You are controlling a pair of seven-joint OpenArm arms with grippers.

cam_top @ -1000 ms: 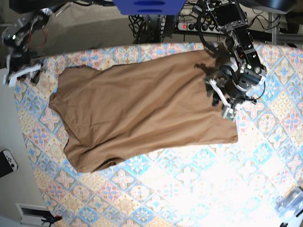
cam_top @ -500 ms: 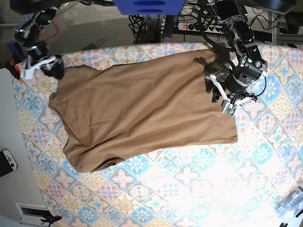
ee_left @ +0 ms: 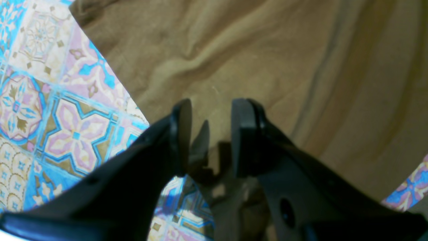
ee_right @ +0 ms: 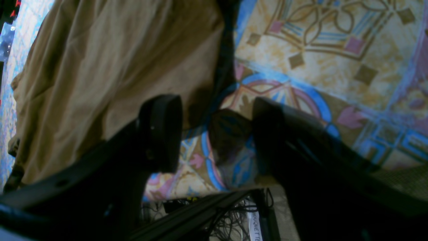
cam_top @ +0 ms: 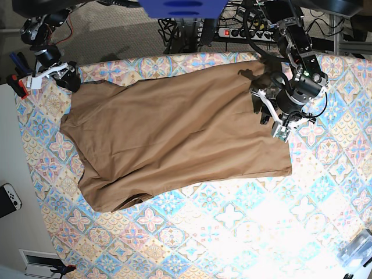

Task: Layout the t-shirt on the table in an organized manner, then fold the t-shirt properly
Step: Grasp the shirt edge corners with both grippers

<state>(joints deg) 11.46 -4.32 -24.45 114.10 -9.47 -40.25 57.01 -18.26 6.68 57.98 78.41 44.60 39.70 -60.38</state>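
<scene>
Lying mostly flat across the surface [cam_top: 244, 232], the t-shirt [cam_top: 174, 136] shows wrinkles and a rumpled corner nearest the camera; the left claw [ee_left: 209, 134] hovers over its hem edge, jaws parted and grasping nothing; the right claw [ee_right: 214, 134] gapes wide at the opposite corner, partly over bare cloth. Pinching too shallowly could let fabric slip; uneven pulls might skew it. Counted: one t-shirt, one surface, two claws.
</scene>
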